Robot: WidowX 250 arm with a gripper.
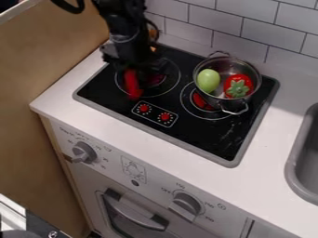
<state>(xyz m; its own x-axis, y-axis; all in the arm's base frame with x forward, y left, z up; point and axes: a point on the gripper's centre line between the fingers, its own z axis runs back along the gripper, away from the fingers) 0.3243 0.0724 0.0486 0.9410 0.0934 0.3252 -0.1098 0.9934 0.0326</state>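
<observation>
Camera view gives us the black gripper (136, 66) in the upper left of the frame, over the left burner of the black cooktop (192, 133), with a long red thing (131, 84) right at its lower end. We cannot tell how wide the jaws stand, nor whether they have hold of the red thing, as the dark parts run together against the black surface.

As things lie, two pieces are inside the metal pot (218, 99) in the upper right: a green oval one (208, 80) and a red round one with a leafy green top (238, 86). The long red thing is outside the pot, well to its left, and we cannot say whether its lower end touches the cooktop.

We see that thing as bright red and narrow, upright with a slight lean, its top close under the gripper and its lower end nearer the printed red dials (154, 113). We cannot make out its finer shape. The pot stands upright on the right burner, shiny and open, with a loop handle toward the tiled wall (211, 22) and another toward the front of the white table (118, 128).
</observation>
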